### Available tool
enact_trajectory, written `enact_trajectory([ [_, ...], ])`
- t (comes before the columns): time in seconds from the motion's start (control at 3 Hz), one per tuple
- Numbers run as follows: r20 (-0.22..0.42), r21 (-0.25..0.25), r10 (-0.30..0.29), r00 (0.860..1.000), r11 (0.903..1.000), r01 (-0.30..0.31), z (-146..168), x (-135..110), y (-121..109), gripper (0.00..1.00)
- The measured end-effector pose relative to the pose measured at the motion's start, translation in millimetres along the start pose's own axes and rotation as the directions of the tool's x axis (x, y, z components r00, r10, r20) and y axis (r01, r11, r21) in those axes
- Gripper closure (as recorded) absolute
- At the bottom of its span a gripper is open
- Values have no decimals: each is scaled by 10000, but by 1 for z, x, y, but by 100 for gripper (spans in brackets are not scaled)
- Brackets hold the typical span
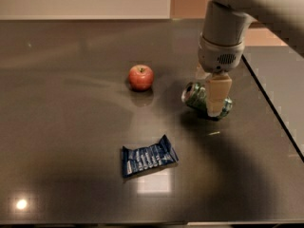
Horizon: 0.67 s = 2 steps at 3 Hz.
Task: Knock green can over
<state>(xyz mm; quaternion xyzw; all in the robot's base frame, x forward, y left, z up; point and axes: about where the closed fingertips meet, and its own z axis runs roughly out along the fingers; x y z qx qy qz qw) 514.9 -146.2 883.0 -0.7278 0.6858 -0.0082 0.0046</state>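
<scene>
On the left half of the dark worktop (61, 127) nothing of the task stands. The red apple (141, 76) sits upright near the middle, well apart from the action, so it does not need to be touched. In front of it, closer to the camera, a blue snack packet (148, 161) lies flat, also well apart from the arm.

To the right of the apple is the green can (194, 95). It is no longer upright. It leans strongly or lies on its side, with the silver top turned to the left and the bottom end pointing right. I judge that the knocking over is done or almost done.

The gripper (213, 106) hangs straight down from the arm, low over the worktop and directly in front of the can's middle, hiding part of it. It is this low because it held the can and laid it down. The fingers are apart from each other, but whether the gripper is closed on the can, I cannot tell. A careless pull away could roll the can toward the worktop edge on the right.
</scene>
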Motion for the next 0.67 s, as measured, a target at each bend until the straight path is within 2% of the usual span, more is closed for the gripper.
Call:
enact_trajectory([
  [0.33,272,-315,-24,9996,9995,32,10,-1,4,0],
  [0.67,358,-66,-36,9994,10000,38,10,-4,-2,0],
])
